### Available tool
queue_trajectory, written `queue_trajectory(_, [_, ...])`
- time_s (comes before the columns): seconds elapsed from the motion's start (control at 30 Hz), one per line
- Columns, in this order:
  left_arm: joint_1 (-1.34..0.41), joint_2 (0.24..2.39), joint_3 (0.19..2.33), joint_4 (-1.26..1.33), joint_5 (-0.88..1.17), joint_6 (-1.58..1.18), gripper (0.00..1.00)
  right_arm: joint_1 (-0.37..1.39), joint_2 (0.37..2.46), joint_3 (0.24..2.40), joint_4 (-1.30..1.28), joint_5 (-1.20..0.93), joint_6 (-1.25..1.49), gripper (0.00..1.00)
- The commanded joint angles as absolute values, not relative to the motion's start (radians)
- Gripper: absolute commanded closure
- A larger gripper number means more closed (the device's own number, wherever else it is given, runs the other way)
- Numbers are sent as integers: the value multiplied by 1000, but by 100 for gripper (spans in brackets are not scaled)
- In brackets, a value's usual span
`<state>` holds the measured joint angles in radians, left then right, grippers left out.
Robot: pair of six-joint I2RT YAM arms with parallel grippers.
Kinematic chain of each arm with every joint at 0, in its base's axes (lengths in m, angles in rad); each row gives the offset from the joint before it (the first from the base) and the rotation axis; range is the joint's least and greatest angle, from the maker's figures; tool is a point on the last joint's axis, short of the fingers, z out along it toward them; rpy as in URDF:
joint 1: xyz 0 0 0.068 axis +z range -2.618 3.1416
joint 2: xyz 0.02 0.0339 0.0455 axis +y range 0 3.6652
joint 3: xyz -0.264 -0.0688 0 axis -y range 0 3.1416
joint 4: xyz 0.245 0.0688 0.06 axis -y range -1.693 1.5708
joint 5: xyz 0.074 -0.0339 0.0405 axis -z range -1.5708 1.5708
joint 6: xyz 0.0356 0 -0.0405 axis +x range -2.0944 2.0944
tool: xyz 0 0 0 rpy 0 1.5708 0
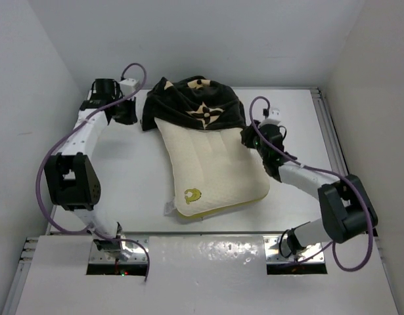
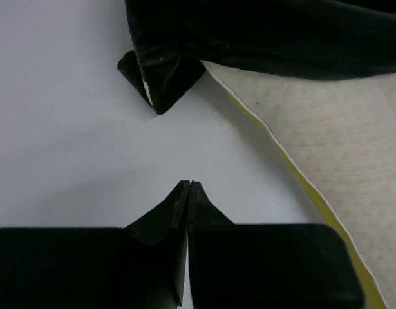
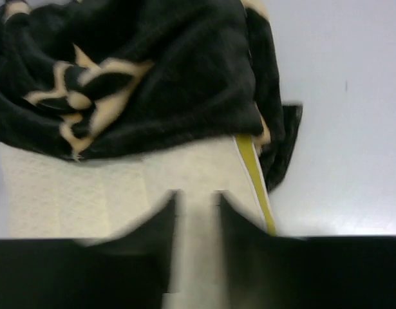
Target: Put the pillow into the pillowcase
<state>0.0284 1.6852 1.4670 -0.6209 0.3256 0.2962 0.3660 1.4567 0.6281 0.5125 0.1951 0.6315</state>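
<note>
Top external: 1 pillow (image 1: 215,170), 1 pillowcase (image 1: 195,108); L end effector (image 2: 190,187) together, R (image 3: 196,196) prob. apart.

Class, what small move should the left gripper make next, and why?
Probably open and advance onto the pillowcase corner: the left gripper is shut on nothing, just short of it, and the pillowcase covers only the pillow's far end.

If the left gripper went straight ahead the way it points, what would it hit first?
Probably the folded corner of the pillowcase, just ahead of the shut left gripper across bare table; depth is unclear, so it may touch the table first.
</note>
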Motion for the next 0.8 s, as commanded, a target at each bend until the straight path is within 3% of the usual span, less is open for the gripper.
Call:
queue_trajectory(0.0, [0, 1810, 1451, -526, 357, 290, 100, 347, 1382, 799, 259, 153, 385, 100])
queue_trajectory(0.03, [0, 1848, 1480, -512, 365, 305, 96, 356, 1379, 833, 227, 135, 330, 100])
queue_trajectory(0.07, [26, 1911, 1491, -465, 368, 299, 68, 373, 1382, 909, 157, 141, 309, 93])
queue_trajectory(0.17, [49, 1997, 1509, -361, 380, 288, 34, 469, 1440, 1074, 50, 140, 250, 33])
queue_trajectory(0.2, [54, 2012, 1509, -300, 388, 308, 32, 497, 1463, 1115, 25, 130, 235, 18])
queue_trajectory(0.27, [58, 2061, 1532, -275, 368, 330, 28, 584, 1549, 1236, -49, 138, 207, 7])
queue_trajectory(0.37, [61, 2107, 1555, -273, 362, 362, 27, 679, 1685, 1363, -98, 166, 196, 1])
queue_trajectory(0.5, [63, 2141, 1548, -212, 376, 341, 26, 775, 1882, 1503, -139, 204, 207, 1])
queue_trajectory(0.67, [72, 2148, 1528, -120, 529, 316, 26, 807, 2063, 1650, -201, 245, 330, 1])
queue_trajectory(0.77, [75, 2184, 1537, -126, 597, 331, 31, 811, 2121, 1658, -172, 285, 347, 1])
